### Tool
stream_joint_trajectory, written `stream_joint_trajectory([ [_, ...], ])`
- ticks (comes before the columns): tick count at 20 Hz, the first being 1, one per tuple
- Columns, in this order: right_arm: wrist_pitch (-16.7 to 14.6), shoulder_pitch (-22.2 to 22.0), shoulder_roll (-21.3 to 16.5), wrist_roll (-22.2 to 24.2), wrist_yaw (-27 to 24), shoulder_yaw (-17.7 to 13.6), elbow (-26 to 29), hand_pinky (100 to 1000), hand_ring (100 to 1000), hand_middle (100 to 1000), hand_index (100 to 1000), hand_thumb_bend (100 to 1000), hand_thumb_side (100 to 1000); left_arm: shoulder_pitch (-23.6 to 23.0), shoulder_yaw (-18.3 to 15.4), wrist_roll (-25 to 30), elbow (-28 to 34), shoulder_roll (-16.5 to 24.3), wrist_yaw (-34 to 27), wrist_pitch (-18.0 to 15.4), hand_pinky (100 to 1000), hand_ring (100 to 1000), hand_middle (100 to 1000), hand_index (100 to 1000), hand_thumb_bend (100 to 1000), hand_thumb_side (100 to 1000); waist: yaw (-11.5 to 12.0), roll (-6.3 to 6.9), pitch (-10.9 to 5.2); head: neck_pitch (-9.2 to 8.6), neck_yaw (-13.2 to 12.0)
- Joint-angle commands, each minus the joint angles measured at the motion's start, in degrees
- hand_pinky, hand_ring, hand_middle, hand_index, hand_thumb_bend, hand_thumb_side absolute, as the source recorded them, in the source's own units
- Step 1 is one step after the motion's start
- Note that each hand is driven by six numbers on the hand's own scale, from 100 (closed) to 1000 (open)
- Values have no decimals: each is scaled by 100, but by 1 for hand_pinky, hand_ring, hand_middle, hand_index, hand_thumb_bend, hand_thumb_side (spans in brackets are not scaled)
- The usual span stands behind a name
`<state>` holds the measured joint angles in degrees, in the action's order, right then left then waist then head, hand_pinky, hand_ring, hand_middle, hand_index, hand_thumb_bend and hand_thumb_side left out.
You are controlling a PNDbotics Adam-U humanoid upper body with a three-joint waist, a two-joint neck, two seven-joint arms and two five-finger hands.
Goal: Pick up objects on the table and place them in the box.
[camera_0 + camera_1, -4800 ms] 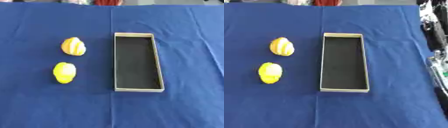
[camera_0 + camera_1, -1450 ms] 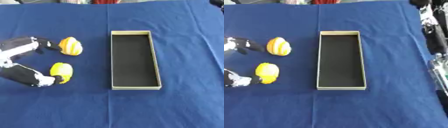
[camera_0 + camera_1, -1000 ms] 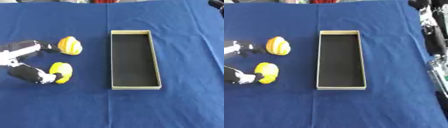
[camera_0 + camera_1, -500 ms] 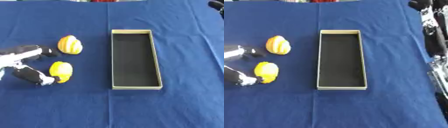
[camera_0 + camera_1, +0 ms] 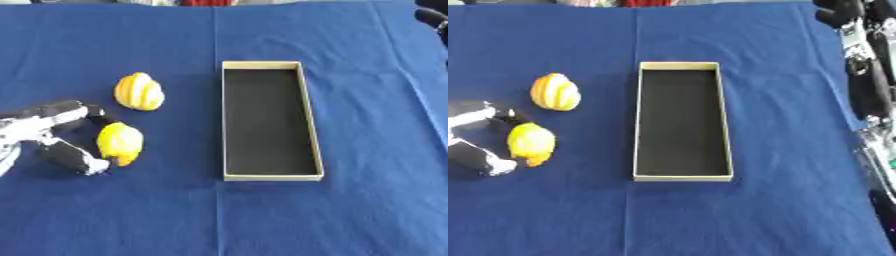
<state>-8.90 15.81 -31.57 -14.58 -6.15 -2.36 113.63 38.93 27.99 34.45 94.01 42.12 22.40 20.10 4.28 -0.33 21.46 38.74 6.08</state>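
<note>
Closing our left hand [image 5: 48,135] round yellow lemon-like fruit [image 5: 120,143] near left edge of blue table [image 5: 367,210]; fingers curl against its upper left, thumb against its lower left, bracketing it for lift, contact likely. Fruit sits on cloth, not yet raised. Croissant, yellow with pale stripes [image 5: 139,91], lies just beyond, apart from hand. Box [image 5: 268,175] lies lengthwise at table centre, dark inside, nothing in it, clear path rightward. Right hand: held high at upper right
</note>
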Motion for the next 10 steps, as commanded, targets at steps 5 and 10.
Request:
stream_joint_trajectory([
  [5,18,-7,-57,-54,-47,-29,96,867,845,800,845,100,762,95,31,-330,20,-23,444,-203,719,712,664,706,233,243,-1,-6,-104,-26,-33],
  [10,28,-54,-45,-90,-42,-49,96,867,845,799,845,100,763,59,-5,-509,334,-8,647,-393,716,710,664,705,204,242,-4,-7,-105,-14,-20],
])
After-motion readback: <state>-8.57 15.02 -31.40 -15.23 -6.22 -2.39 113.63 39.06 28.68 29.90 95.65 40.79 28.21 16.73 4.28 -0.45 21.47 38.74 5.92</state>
